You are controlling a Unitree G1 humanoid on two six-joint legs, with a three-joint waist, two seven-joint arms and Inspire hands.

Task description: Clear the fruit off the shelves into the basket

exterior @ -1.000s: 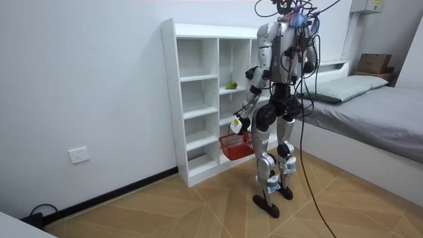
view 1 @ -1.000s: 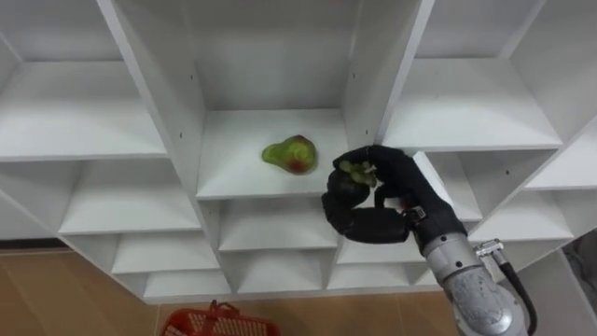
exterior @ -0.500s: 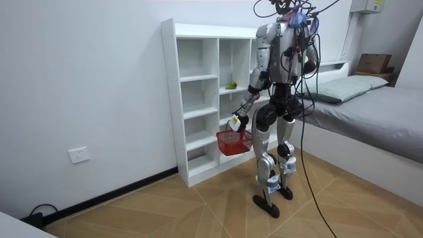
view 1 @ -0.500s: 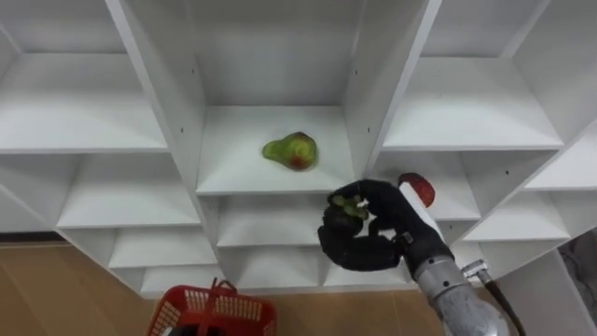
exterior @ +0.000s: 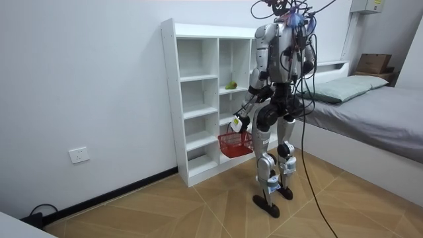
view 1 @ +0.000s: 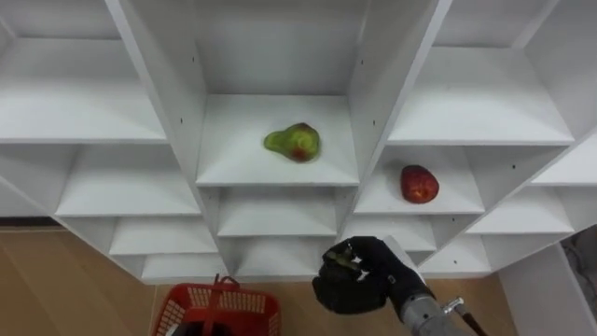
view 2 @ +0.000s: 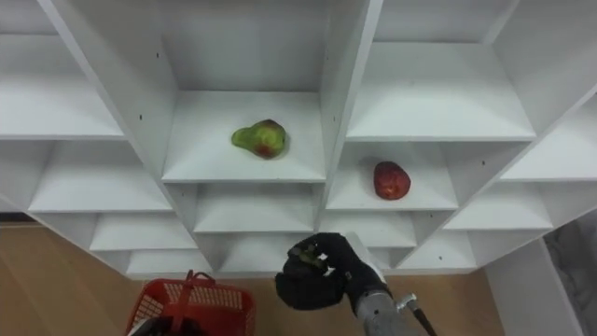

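I stand facing the white closet (view 1: 373,84). My right hand (view 1: 359,280) is black and hangs below the middle shelves, shut on a small dark fruit with a green top (view 1: 343,259). A green-and-red pear (view 1: 293,142) lies in the middle cubby. A red apple (view 1: 419,183) sits one cubby lower to the right. The red basket (view 1: 219,313) hangs at lower left, just left of my right hand. In the room view my left hand (exterior: 236,122) holds this basket (exterior: 234,144) off the floor in front of the closet.
The closet's other cubbies stand bare, with upright dividers (view 1: 168,103) between them. Wooden floor (view 1: 65,289) lies below. In the room view a bed (exterior: 370,112) stands behind me on the room view's right.
My right hand has come down from the pear's cubby to below the shelves, still shut on the dark fruit. The apple it covered now shows. The basket has come further into view.
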